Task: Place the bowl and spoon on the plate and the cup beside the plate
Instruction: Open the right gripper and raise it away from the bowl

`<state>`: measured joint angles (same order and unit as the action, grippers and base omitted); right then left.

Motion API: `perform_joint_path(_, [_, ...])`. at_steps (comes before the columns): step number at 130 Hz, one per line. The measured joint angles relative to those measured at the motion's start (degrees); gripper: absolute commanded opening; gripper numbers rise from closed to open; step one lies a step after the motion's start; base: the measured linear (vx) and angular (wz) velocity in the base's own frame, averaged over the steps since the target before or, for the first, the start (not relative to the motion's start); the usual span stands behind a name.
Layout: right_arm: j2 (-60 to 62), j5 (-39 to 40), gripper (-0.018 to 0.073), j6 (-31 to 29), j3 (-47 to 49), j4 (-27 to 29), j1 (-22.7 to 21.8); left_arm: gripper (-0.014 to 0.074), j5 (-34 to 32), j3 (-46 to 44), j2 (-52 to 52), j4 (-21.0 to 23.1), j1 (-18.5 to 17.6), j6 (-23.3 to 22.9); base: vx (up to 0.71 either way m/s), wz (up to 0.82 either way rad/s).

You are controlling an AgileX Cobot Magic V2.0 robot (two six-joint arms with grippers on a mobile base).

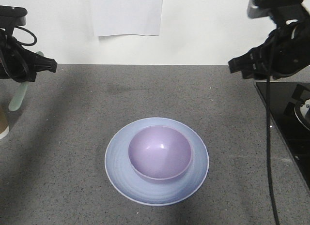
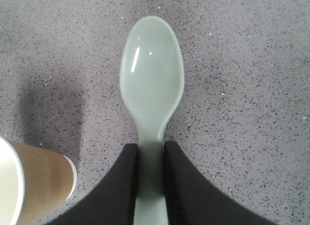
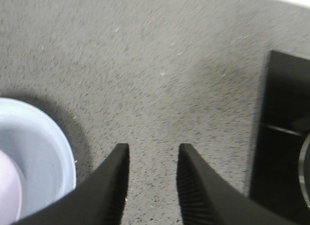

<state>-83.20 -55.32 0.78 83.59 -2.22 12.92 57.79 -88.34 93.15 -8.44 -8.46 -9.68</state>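
The bowl (image 1: 160,152) sits centred on the plate (image 1: 121,172), with bare counter all round. Far left of the plate, the left gripper (image 2: 150,152) clamps the spoon (image 2: 151,75) by its handle, the cup (image 2: 43,181) nearby. Right of the plate, the right gripper (image 3: 152,157) gapes empty beside the black hob (image 3: 281,113).

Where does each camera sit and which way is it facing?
Exterior front-facing: high, looking down the grey counter at the bowl on the plate; left arm and right arm in the top corners.
Left wrist: behind the left gripper, looking down at the spoon it clamps, cup beside.
Right wrist: behind the open right gripper, facing bare counter, plate edge, black cooktop.
Shared: front and left wrist show spoon and cup; front and right wrist, plate.
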Motion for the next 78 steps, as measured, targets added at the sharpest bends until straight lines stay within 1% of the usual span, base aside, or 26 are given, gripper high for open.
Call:
perform_joint_path(22, [3.29,0.17,0.0054,1.89,-0.4,-2.51,0.0,-0.0008,0.0,0.0,0.0,0.0,0.0,0.0,0.0,0.0])
perform_joint_path(35, [5.74,1.56,-0.0012,2.49,-3.42,-2.88,0.0,-0.0008,0.0,0.0,0.0,0.0,0.0,0.0,0.0,0.0])
perform_joint_path(60, [11.56,6.2,-0.0008,3.98,-14.45,-3.11,0.0,-0.0008,0.0,0.0,0.0,0.0,0.0,0.0,0.0,0.0])
perform_joint_path(78, [14.73,8.36,-0.0005,5.25,-18.92,-3.28,0.0,-0.0008,0.0,0.0,0.0,0.0,0.0,0.0,0.0,0.0])
